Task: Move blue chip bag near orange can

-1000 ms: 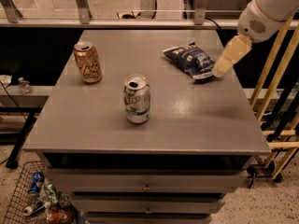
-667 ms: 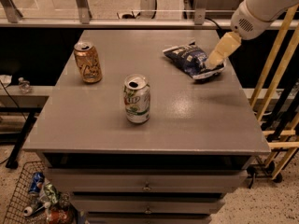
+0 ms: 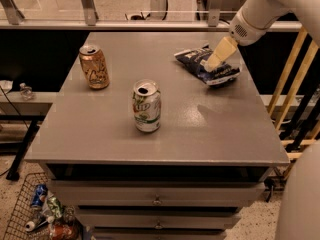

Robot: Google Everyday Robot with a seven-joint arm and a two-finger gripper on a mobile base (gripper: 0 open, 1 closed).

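In the camera view, the blue chip bag point(image 3: 224, 74) lay crumpled at the far right of the grey table point(image 3: 200, 129), well apart from the orange can point(image 3: 94, 67), which stood upright at the far left. A white-and-green can point(image 3: 147, 106) stood between them, nearer the front edge. The gripper point(image 3: 215, 61) hung over the middle of the bag, angled down from the right; it was open, but whether it was touching the foil could not be told.

The bag looked light, soft and slippery. It would likely crush and crackle under pressure, so a raised fold near the middle or a pale sealed edge seemed the best place to pinch.

The tabletop looked smooth and flat, so the bag might slide if pushed. Drawers point(image 3: 157, 200) sat beneath it, a wire basket point(image 3: 30, 214) of rubbish stood on the floor at lower left, and a wooden frame point(image 3: 287, 79) crowded the right side.
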